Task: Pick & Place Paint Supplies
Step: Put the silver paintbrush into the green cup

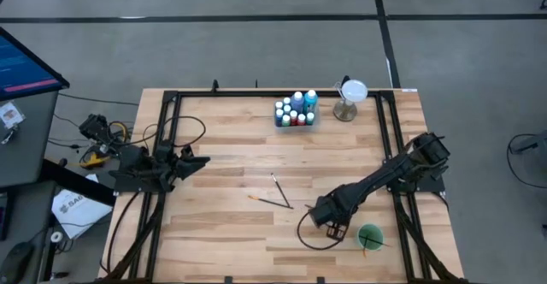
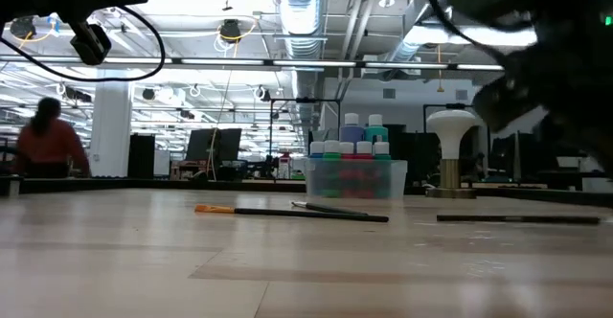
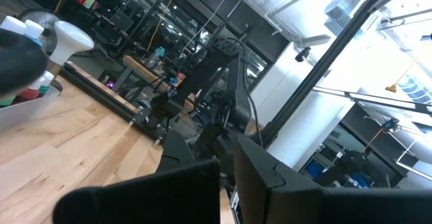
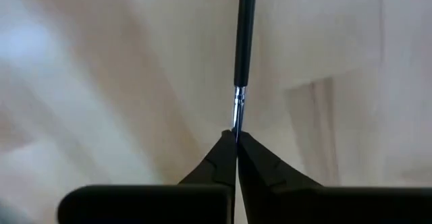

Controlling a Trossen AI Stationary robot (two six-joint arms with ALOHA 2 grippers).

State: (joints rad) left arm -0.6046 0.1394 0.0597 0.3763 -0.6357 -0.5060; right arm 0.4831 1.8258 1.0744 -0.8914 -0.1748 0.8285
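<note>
Left gripper [image 1: 195, 161]: I have it parked at the table's left edge; can't tell its fingers.
Brushes [image 1: 280, 193]: two lie loose mid-table, not yet collected.
Bottles [image 1: 295, 110]: gathered in their tub at the far edge.
Right gripper [image 4: 235, 137]: fingers pinched together on a paintbrush [image 4: 244, 28] (near the green cup [image 1: 370, 236]).

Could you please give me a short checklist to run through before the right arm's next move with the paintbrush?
1. Right end effector shut on a paintbrush: ok.
2. Grip spot: at the brush's thin end, not mid-handle: not ok.
3. Brush lifted off the table: cannot tell.
4. Green cup beside the right end effector, upright: ok.
5. Other brushes still lying mid-table: not ok.
6. Left end effector waits at the table's left edge: ok.
</note>
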